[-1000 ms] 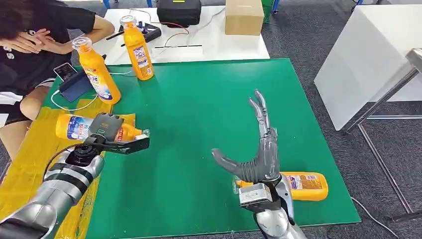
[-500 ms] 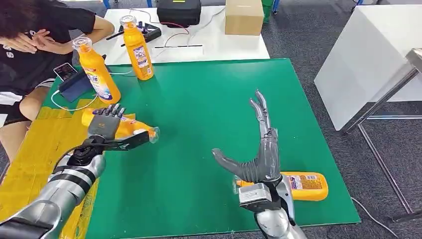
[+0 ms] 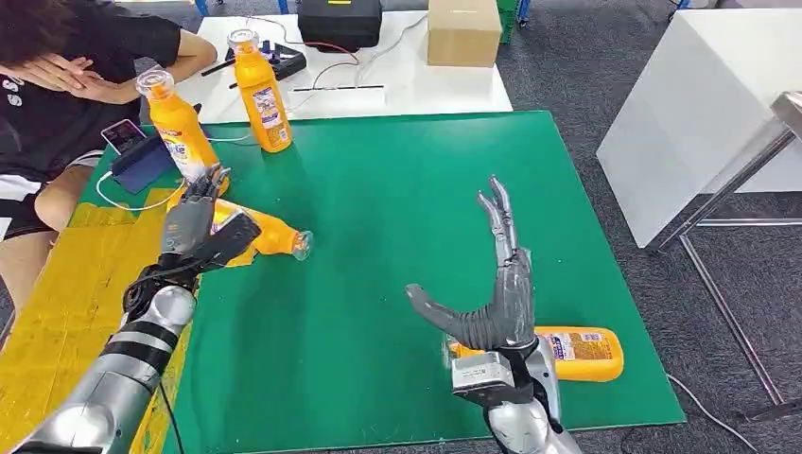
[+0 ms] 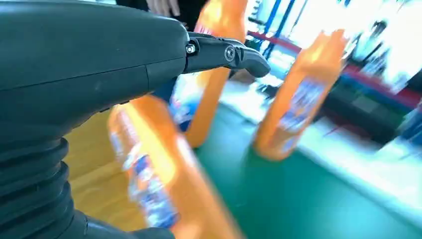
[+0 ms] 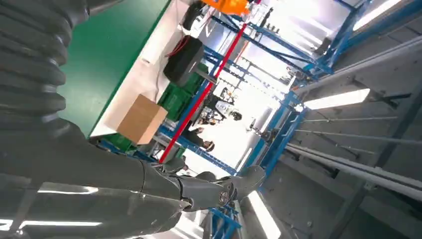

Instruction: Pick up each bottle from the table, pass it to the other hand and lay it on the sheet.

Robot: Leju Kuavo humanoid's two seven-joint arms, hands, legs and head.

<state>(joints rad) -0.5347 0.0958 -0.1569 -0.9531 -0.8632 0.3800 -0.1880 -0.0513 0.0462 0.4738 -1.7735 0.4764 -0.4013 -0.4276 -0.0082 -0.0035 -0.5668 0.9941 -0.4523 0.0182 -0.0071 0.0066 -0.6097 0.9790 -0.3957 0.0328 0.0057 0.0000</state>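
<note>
Left robot hand open near lying orange bottle; right robot hand spread wide, empty.

Left hand open and empty, lifted above the green mat near its left edge, silver forearm angled up from below. Right hand raised upright over the mat's near right part, fingers spread, thumb out sideways, holding nothing.

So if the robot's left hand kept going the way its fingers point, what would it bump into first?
Probably the upright orange bottle just beyond the fingers of the left hand, which holds nothing. Depth is hard to judge.
</note>
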